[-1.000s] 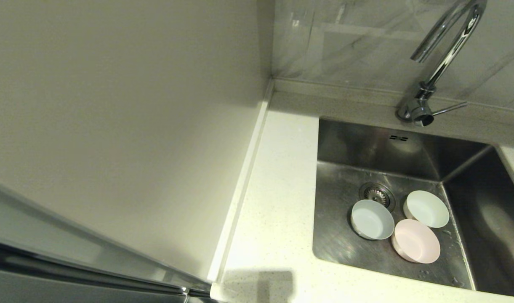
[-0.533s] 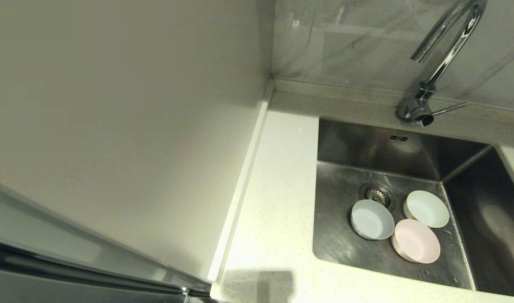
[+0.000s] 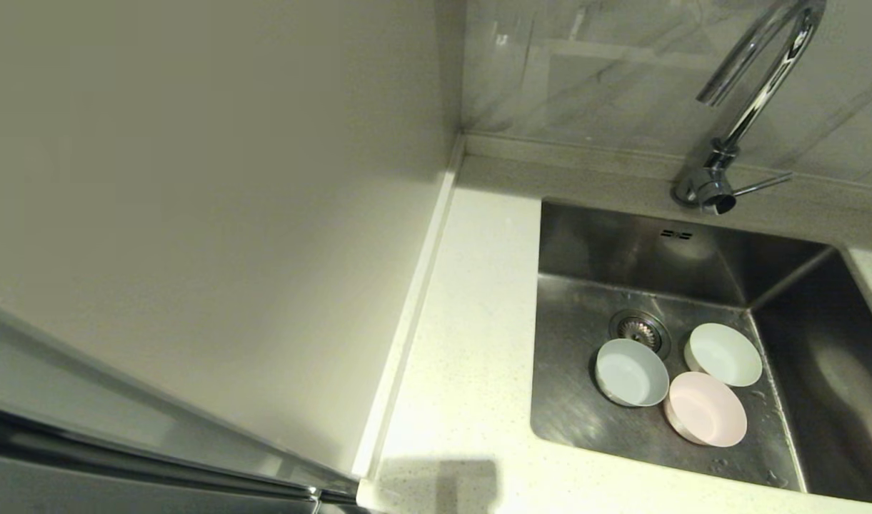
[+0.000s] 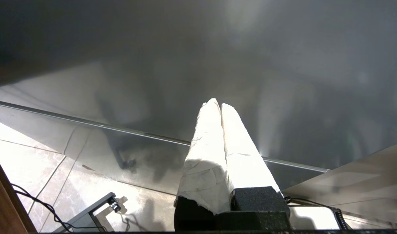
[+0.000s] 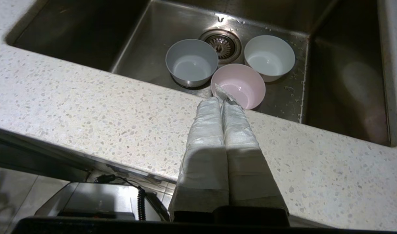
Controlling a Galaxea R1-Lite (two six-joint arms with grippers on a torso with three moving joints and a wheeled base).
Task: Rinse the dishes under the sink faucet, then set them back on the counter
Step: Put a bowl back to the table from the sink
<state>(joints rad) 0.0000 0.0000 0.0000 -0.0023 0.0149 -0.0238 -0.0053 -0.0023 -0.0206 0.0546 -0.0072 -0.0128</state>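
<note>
Three bowls, pale blue (image 5: 191, 62), pink (image 5: 238, 85) and whitish-green (image 5: 269, 57), are being left clustered round the drain strainer (image 5: 222, 45) in the steel sink (image 3: 793, 371), just beyond the right gripper (image 5: 221, 94), whose fingers are pressed together over the speckled counter (image 5: 87, 107); the left gripper (image 4: 217, 104), likewise closed and empty, is parked low. No water is being run from the faucet (image 3: 743, 114): rinsing and returning appear undone

3 small round bowls: 1 pale blue bowl (image 3: 630, 371), 1 pale pink bowl (image 3: 705, 408) and 1 whitish-green bowl (image 3: 723, 354). 1 steel sink (image 3: 585, 414) with 1 round drain strainer (image 3: 638, 330) and 2 overflow slots (image 3: 675, 233); 1 chrome faucet (image 3: 746, 107) bearing 1 side lever (image 3: 763, 184). 1 speckled counter (image 3: 471, 343); 2 grippers, 1 left gripper (image 4: 220, 105) and 1 right gripper (image 5: 221, 97), each showing 2 wrapped fingers pressed together.
</note>
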